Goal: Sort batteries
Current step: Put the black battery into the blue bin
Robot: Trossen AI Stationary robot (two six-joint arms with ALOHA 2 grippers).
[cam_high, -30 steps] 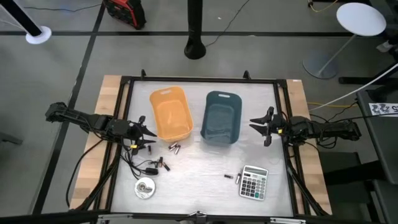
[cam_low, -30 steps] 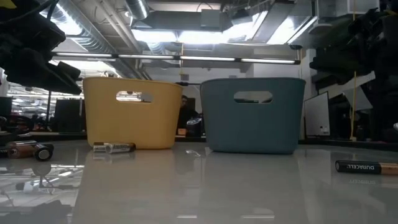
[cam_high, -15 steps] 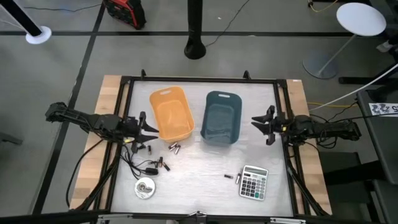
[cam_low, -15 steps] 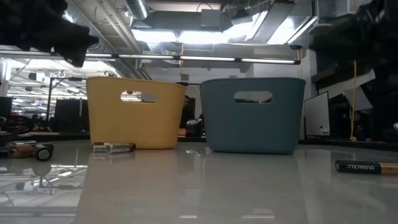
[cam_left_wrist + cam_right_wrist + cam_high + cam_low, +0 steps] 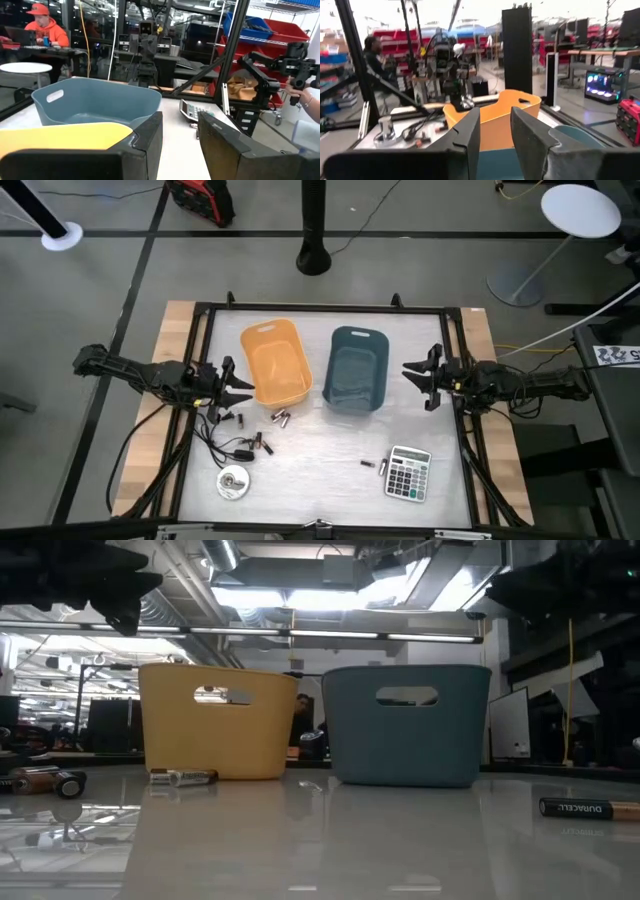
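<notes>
Left gripper (image 5: 240,387) is hovering at the left side of the yellow plastic bin (image 5: 275,363), fingers spread, holding nothing. Right gripper (image 5: 414,376) is hanging just right of the blue-grey plastic bin (image 5: 356,368), also parted and empty. The two bins are standing side by side at the middle back of the pale table (image 5: 320,470), each lying between one gripper and the far half of the table.

Batteries are all lying loose on the table, none visible in the bins from above:
- pair of silvery cylinder batteries (image 5: 281,418) lying just in front of the yellow bin; showing in the low view at its foot (image 5: 184,777).
- small dark batteries (image 5: 231,417) sitting near the left gripper, beside the thin black cable with plugs (image 5: 222,446).
- dark battery with coppery end (image 5: 264,445) resting at the cable's right end.
- one more dark battery (image 5: 370,465) lying just left of the grey calculator (image 5: 408,473), front right; low view shows it alone (image 5: 586,808).

Round silver disc (image 5: 233,481) is sitting front left, near the cable's end. The cable is tangling through the left cluster, crowding the batteries there.
</notes>
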